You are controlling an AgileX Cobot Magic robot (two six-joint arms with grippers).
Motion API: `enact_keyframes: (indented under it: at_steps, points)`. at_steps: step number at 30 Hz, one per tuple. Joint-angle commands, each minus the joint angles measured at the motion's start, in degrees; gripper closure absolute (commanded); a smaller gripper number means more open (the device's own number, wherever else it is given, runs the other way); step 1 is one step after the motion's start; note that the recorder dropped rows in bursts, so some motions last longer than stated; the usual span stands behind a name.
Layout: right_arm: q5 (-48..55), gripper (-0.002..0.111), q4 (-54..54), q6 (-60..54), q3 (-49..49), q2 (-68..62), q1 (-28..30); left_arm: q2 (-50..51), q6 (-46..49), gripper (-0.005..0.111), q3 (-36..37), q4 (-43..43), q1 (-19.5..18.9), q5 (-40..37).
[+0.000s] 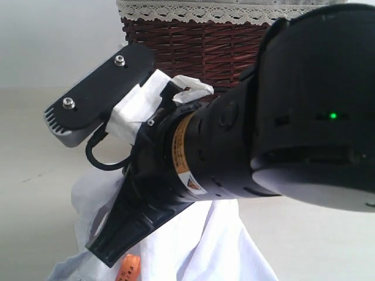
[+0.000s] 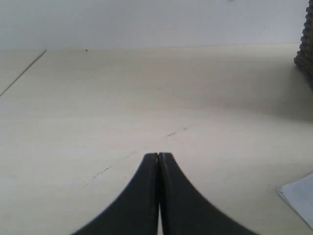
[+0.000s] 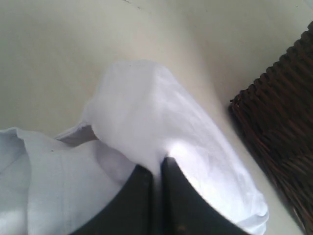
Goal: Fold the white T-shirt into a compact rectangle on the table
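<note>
The white T-shirt (image 3: 161, 112) lies bunched on the table (image 3: 58, 58), rising in a raised fold. My right gripper (image 3: 155, 166) is shut on that fold, with cloth pinched between its black fingers. In the exterior view the right arm fills the frame; its gripper (image 1: 108, 249) points down into the white T-shirt (image 1: 205, 246), next to a small orange tag (image 1: 128, 268). My left gripper (image 2: 159, 155) is shut with nothing in it, over bare table (image 2: 146, 88). A white corner (image 2: 299, 196), probably the shirt, shows at the edge of the left wrist view.
A dark wicker basket (image 1: 199, 47) with white lace trim (image 1: 193, 12) stands at the back of the table, close to the shirt. Its woven wall (image 3: 281, 137) is just beside the held fold. Its edge (image 2: 307, 44) also shows in the left wrist view.
</note>
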State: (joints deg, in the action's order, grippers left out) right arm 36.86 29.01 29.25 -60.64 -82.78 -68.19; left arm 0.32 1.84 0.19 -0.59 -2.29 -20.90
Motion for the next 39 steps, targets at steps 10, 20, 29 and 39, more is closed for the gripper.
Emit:
enact_keyframes:
  at_steps: [10, 20, 29, 39]
  points:
    - [-4.28, 0.108, 2.56, -1.49, -0.32, 0.08, 0.26, -0.32, -19.34, 0.107, -0.19, -26.79, 0.24, 26.80]
    - [-3.99, 0.108, 2.91, -1.49, -0.32, 0.08, 3.70, -0.32, -26.29, 0.107, -5.45, -34.23, 4.77, 14.54]
    - [-4.21, 0.108, 2.41, -1.98, -0.32, 0.08, 5.33, -0.32, -17.13, 0.107, -7.80, -34.48, 7.57, 9.79]
    - [-5.53, 0.108, 2.52, -2.08, -0.32, 0.08, 5.33, 21.61, 49.38, 0.107, -10.76, -84.51, 7.57, -21.89]
